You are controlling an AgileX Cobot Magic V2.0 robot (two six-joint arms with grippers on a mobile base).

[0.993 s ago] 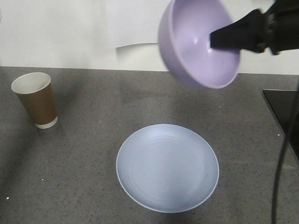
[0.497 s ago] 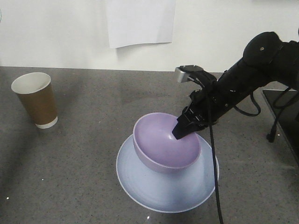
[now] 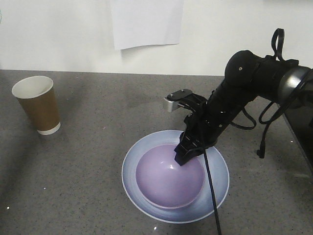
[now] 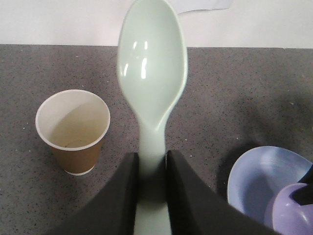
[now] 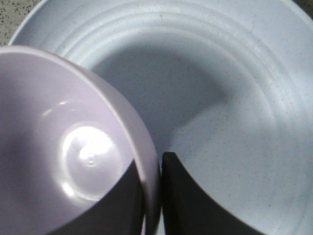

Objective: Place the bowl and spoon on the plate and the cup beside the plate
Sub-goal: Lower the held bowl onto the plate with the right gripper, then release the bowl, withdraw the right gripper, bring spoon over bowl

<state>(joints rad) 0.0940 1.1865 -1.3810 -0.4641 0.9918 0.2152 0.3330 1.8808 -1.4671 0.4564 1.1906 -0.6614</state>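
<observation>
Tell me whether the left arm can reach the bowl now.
Probably yes: the right gripper pinches only one edge of the bowl, which sits open-topped on the plate, its other sides clear.

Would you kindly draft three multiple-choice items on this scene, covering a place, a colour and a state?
1. Where is the bowl?
A. held high in the air
B. on the plate
C. on a shelf

2. What colour is the outside of the cup?
A. brown
B. green
C. red

3. What is the state of the left gripper?
A. open and empty
B. shut on a fork
C. shut on the spoon

Answers:
1 B, the front view shows it inside the plate's rim.
2 A, its wall is brown above a white base band.
3 C, both fingers clamp the spoon's handle.
</observation>
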